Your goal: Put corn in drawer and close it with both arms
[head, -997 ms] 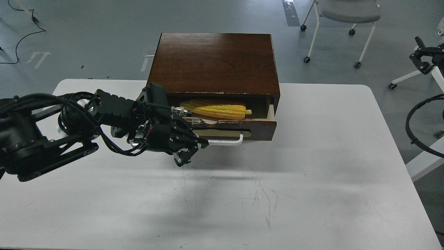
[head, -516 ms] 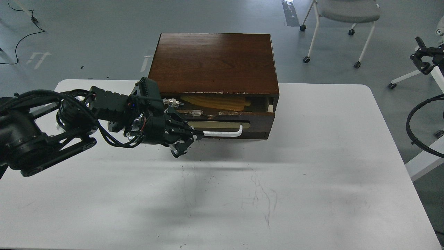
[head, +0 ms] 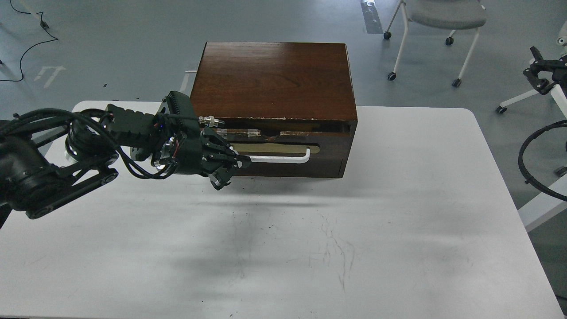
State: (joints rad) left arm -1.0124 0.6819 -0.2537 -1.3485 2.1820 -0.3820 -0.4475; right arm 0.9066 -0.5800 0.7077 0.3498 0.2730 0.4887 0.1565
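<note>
Scuffs and thin dark scratches mark the white rectangular counter (head: pixel 354 212), which carries a dark brown wooden cabinet (head: pixel 274 79) at its far middle. Behind the cabinet lies grey floor with a black cable (head: pixel 26 48) far to its left and a white-legged grey chair (head: pixel 443 22) to its right, cut off by the top edge. The yellow corn cob is hidden from me. My left arm (head: pixel 53 164) is in view, and its bulk covers the cabinet's left front corner. The dark brown drawer with its white bar handle on a tan plate (head: pixel 283 153) sits in the cabinet's front, almost fully in, its chipped top edge showing a narrow gap. My left pincer (head: pixel 230 170) is at the handle's left end; whether its fingers grip the bar I cannot tell.
</note>
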